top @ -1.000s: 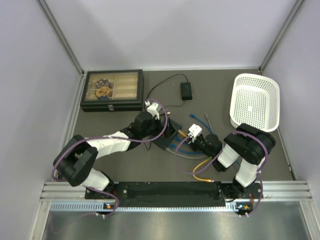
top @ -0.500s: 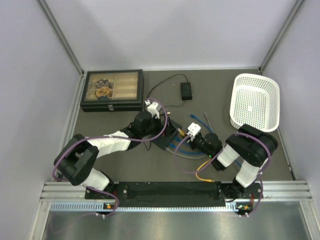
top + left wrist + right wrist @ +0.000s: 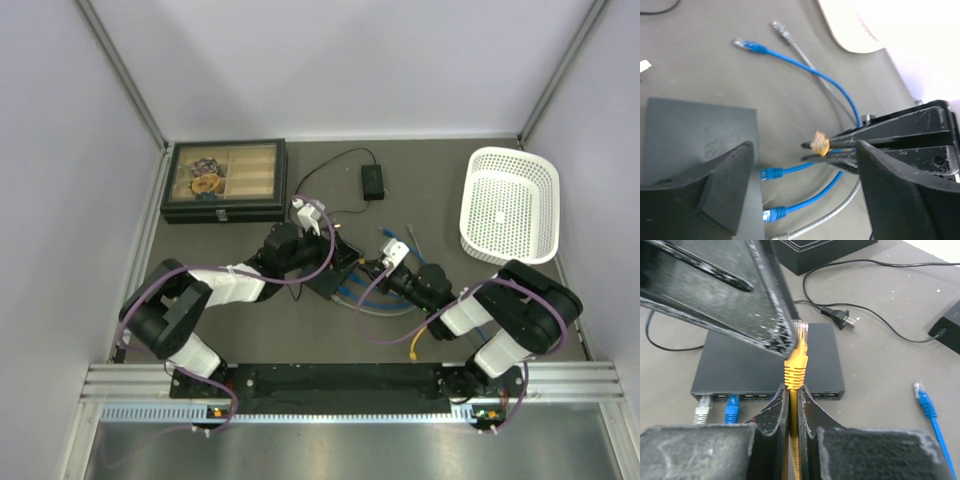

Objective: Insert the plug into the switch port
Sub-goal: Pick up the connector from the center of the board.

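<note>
You are working on a dark grey, matte counter. It is closed in on three sides by pale, smooth wall panels, and an aluminium rail runs along its near edge. At the far left corner stands a black compartment case with a clear lid. At the far right corner sits a white perforated plastic basket with rounded corners. Near the middle of the far edge lies a small black power brick with a thin black lead.

The switch sits at the middle of the counter. It is a flat, dark grey, smooth plastic box, and its row of ports runs along the edge facing your right arm. In the right wrist view, a grey plug and a blue plug are seated at the left end of that row.

Your right end effector is pinched narrow on the yellow cable, just behind the clear-tipped plug. The plug points at the switch, just off the port edge, and is not seated in any port.

Your left end effector stands wide and grips nothing. One finger is over the switch and the other is beside the right arm's tips, with the plug between them. Whether a left finger touches the plug cannot be told from these views.

A loose blue patch cable and a loose grey one lie on the counter between the switch and the basket.
</note>
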### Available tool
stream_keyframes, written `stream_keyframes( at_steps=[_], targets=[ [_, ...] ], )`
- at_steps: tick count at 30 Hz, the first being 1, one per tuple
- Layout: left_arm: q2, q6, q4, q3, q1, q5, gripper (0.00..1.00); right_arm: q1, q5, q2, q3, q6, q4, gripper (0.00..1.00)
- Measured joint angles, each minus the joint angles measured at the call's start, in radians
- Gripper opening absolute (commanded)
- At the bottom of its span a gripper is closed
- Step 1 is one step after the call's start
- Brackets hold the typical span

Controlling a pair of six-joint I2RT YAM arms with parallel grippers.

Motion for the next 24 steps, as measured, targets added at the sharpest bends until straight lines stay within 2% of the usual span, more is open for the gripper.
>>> stream_keyframes(
  at_steps=[4,5,8,9,12,15,17,19,24],
  targets=[
    [0.046,-0.038,0.080,0.000,0.004,0.045,0.61,0.000,-0.017,0.000,0.000,0.021,0.000,0.00],
    [0.053,-0.043,0.092,0.000,0.006,0.054,0.49,0.000,-0.019,0.000,0.000,0.025,0.000,0.00],
    [0.067,-0.065,0.119,0.000,0.008,0.076,0.35,0.000,-0.027,-0.002,0.000,0.033,0.000,0.00],
    [0.068,-0.070,0.124,0.000,0.009,0.080,0.22,0.000,-0.030,-0.002,0.000,0.037,0.000,0.00],
    [0.068,-0.089,0.140,0.000,0.011,0.091,0.03,0.000,-0.035,-0.003,0.000,0.041,0.000,0.00],
    [0.068,-0.110,0.143,0.000,0.012,0.093,0.00,0.000,-0.036,-0.003,0.000,0.047,0.000,0.09],
    [0.068,-0.128,0.143,0.000,0.012,0.091,0.00,-0.002,-0.037,-0.003,0.000,0.048,0.000,0.23],
    [0.068,-0.159,0.142,-0.004,0.013,0.084,0.00,-0.002,-0.039,-0.003,0.000,0.054,0.001,0.29],
    [0.071,-0.261,0.159,-0.034,0.014,0.059,0.00,-0.002,-0.045,-0.003,-0.002,0.056,0.001,0.30]
  ],
)
